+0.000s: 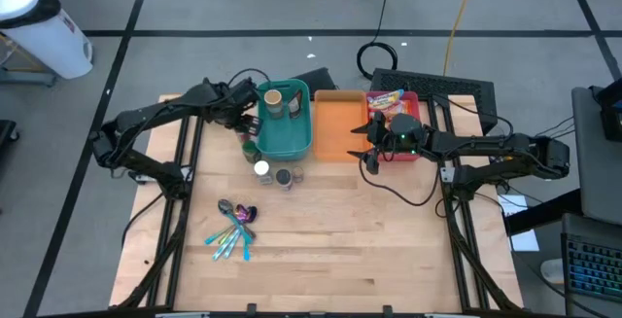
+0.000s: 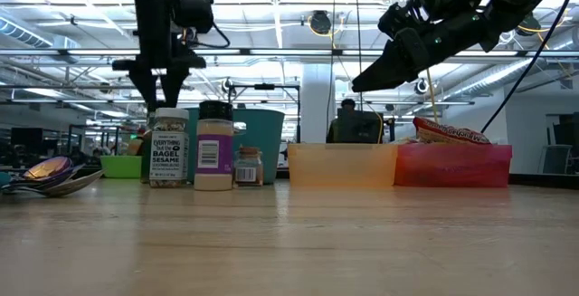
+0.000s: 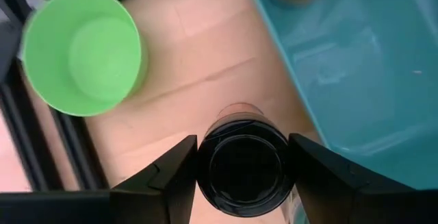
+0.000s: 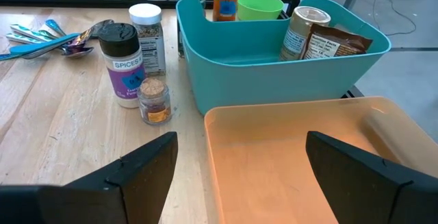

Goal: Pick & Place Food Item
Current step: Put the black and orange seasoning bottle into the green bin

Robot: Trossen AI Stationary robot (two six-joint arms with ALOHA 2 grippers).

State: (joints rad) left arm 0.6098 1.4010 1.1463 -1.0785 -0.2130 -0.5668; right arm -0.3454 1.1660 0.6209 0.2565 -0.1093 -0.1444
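My left gripper (image 3: 243,183) points down beside the teal bin's (image 1: 284,128) left wall, shut around a black-lidded orange spice bottle (image 3: 243,166) next to a green cup (image 3: 82,49). In the low view this gripper (image 2: 163,97) hangs behind the sesame jar (image 2: 170,147). My right gripper (image 4: 239,176) is open and empty, a little above the near part of the empty orange bin (image 1: 340,123). Snack packets (image 1: 387,99) lie in the red bin (image 2: 452,165). A can and a brown pouch (image 4: 321,39) stand in the teal bin. My left gripper pinches the spice bottle by its black lid (image 3: 205,169), one finger on each side, coming from above and pointing down. The bottle is upright below the fingers. Whether its base is on the table does not show.
Three spice jars (image 4: 137,59) stand on the table near the teal bin's front. Several spoons (image 1: 233,226) lie on the near left of the table. The three bins stand side by side at the far middle. Bare wood lies toward the near edge and right.
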